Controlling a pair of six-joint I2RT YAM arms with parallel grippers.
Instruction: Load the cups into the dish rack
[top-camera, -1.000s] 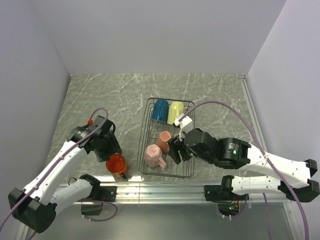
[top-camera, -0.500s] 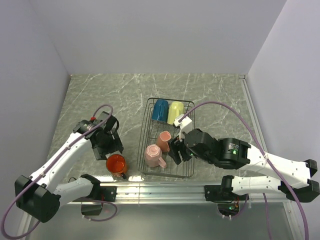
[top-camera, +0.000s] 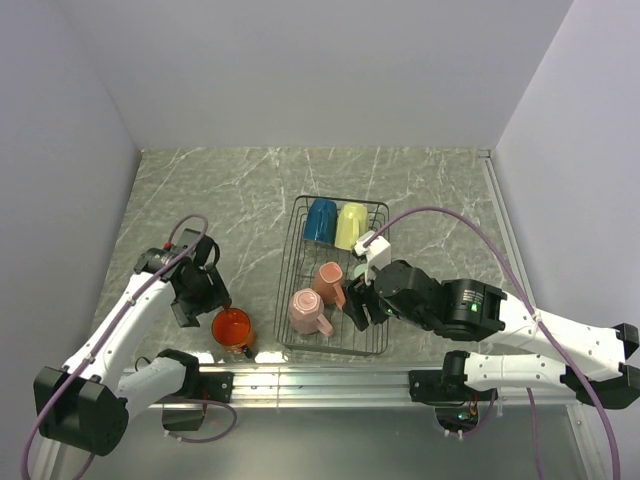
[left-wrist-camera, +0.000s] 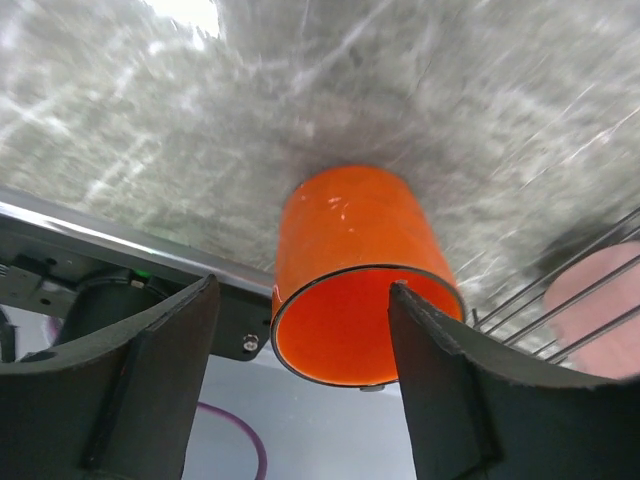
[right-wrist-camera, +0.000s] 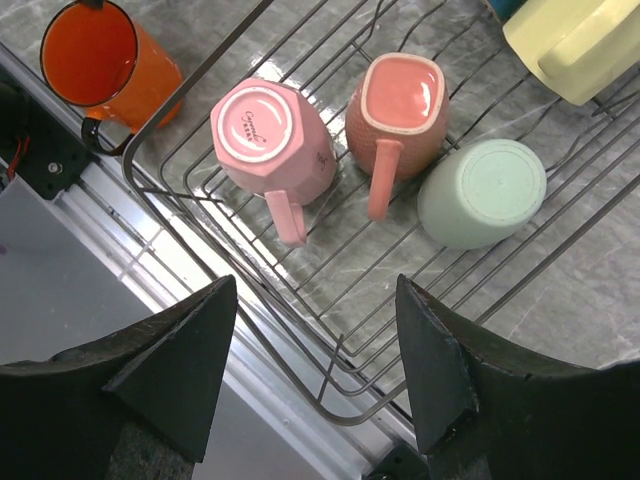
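Note:
The bright orange cup (top-camera: 232, 328) stands upright on the table left of the dish rack (top-camera: 296, 262), near the front rail. My left gripper (top-camera: 210, 306) is open just behind it. In the left wrist view the orange cup (left-wrist-camera: 350, 270) sits between the open fingers (left-wrist-camera: 302, 290), and I cannot tell if they touch it. In the rack are the blue cup (top-camera: 320, 219), the pale yellow cup (top-camera: 351, 224) and two pink cups (top-camera: 308, 311) (top-camera: 329, 280). My right gripper (top-camera: 357, 305) hangs open and empty above the rack's near right part. The mint green cup (right-wrist-camera: 482, 192) lies upside down beside a pink cup (right-wrist-camera: 395, 105).
The metal front rail (top-camera: 320, 380) and arm bases run along the near edge, close to the orange cup. Grey walls close in the left, back and right sides. The rack's near wire rim (right-wrist-camera: 300, 350) lies under my right gripper (right-wrist-camera: 316, 285).
My left gripper has swung out and back, ending a little to the left and nearer, beside the orange cup. My right gripper has shifted slightly right. The cups have not moved.

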